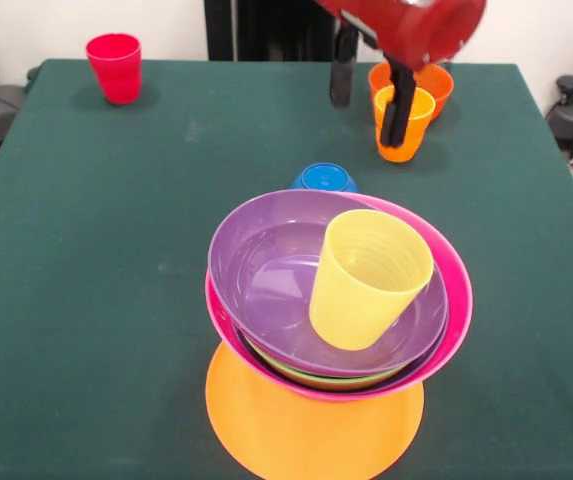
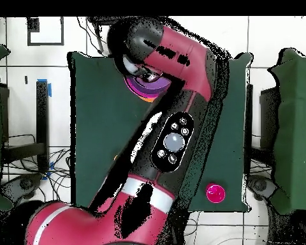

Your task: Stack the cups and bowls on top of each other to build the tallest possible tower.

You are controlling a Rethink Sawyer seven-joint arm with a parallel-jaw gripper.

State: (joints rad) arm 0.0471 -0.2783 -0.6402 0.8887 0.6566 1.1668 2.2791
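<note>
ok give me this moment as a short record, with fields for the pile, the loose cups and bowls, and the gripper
pile: orange bowl at the bottom, pink bowl above it, purple bowl on top
cup in pile: yellow cup, tilted inside the purple bowl
loose cups: red cup at a far corner; orange cup under the arm
loose bowls: blue bowl behind the pile; small orange bowl behind the orange cup
gripper: open, high above the table

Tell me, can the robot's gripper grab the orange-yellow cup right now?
No. The gripper is open, but too high to reach the orange-yellow cup. The red-orange bowl sits close behind, but nothing blocks the way from above.
</note>
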